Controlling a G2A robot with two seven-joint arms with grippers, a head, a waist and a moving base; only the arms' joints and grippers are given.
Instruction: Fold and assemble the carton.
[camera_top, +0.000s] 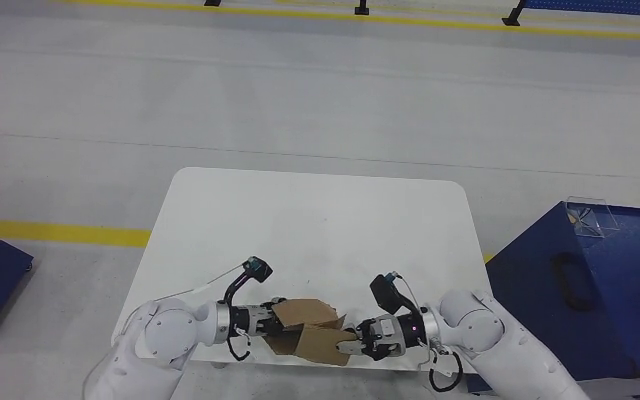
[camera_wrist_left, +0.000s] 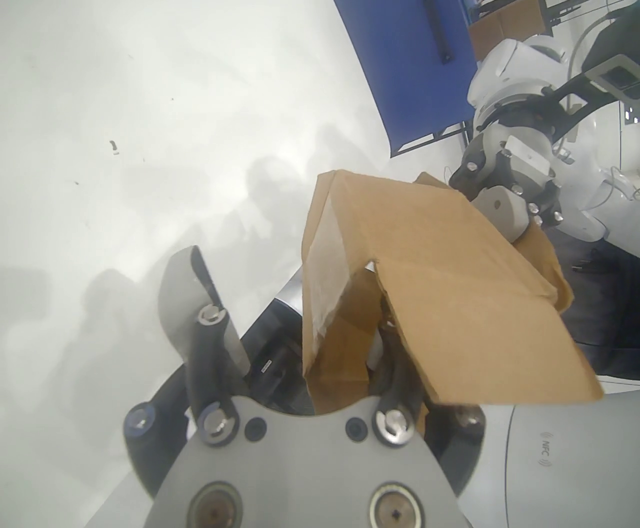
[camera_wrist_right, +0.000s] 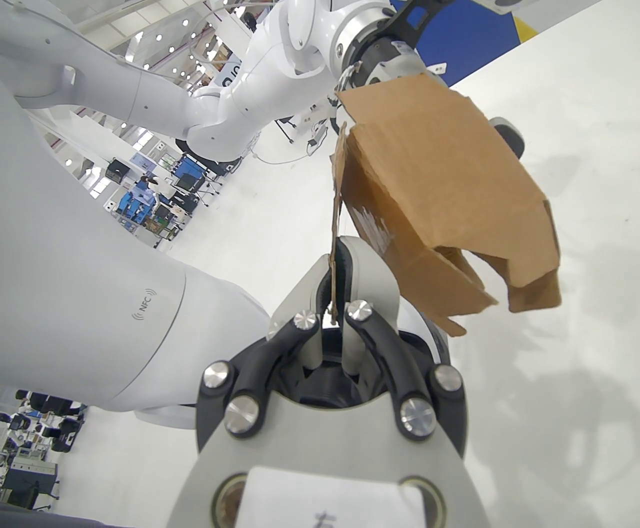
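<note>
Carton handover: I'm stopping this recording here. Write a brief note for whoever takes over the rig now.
The right pincer is shut on a thin flap of the carton.
The left pincer is open: one finger is clear of the carton, the other is hidden under it, and no clamp is seen.
The carton is between both arms, by the near edge of the table.
Done: partly opened into a box shape.
To do: the end flaps hang loose; fold and close them.
</note>
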